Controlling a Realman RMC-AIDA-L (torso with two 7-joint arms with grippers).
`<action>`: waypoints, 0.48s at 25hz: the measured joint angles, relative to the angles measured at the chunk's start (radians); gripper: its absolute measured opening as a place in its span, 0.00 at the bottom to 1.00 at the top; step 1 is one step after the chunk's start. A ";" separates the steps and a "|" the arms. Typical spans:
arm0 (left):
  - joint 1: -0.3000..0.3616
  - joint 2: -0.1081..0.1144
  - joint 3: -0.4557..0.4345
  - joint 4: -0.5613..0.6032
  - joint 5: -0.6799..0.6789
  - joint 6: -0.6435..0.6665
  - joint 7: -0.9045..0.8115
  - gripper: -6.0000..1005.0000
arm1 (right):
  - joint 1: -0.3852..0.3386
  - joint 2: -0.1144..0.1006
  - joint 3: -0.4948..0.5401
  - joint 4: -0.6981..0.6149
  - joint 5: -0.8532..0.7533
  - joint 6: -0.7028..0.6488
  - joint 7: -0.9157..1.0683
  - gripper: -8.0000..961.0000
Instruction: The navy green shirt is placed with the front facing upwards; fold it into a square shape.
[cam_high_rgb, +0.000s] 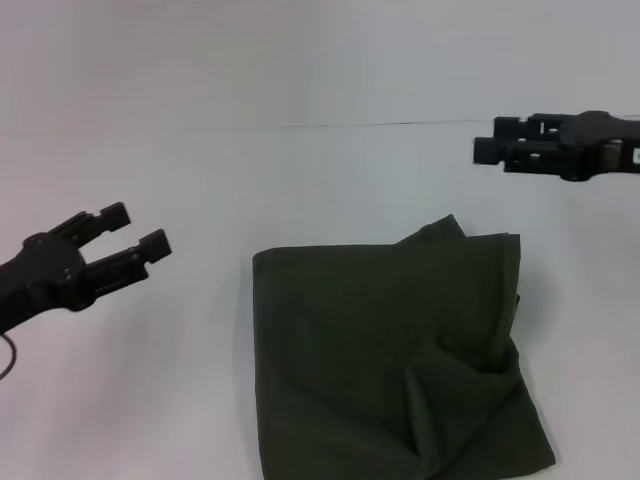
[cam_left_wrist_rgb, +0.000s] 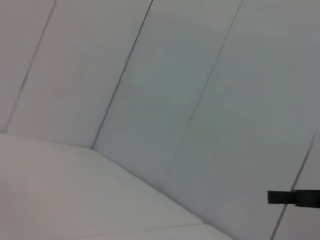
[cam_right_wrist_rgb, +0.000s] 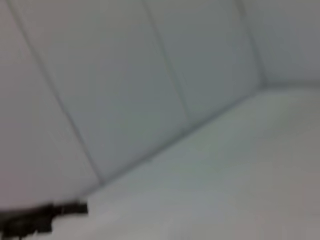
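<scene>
**White table, one folded shirt**

A plain, smooth white table (cam_high_rgb: 130, 400) carries a single thing: the navy green shirt (cam_high_rgb: 390, 350), a dark olive-green cotton garment folded into a rough square. It lies flat on the table's near part. One corner of cloth sticks out past the shirt's far edge, and a rumpled crease sits near its right side.

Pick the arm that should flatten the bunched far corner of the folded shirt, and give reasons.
Right, probably. The navy green shirt bunches at its far right corner, and the right tool hovers just beyond it. The left tool, open, sits off the opposite edge.
</scene>
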 joint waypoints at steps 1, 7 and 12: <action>0.007 -0.001 -0.011 0.001 0.006 0.003 0.018 0.93 | 0.005 -0.016 -0.079 -0.045 -0.001 -0.004 0.075 0.72; 0.030 -0.006 -0.051 0.004 0.049 0.013 0.113 0.93 | 0.091 -0.143 -0.401 -0.126 -0.006 -0.099 0.408 0.71; 0.046 -0.014 -0.060 0.003 0.046 0.017 0.173 0.93 | 0.211 -0.168 -0.486 -0.133 -0.149 -0.174 0.509 0.71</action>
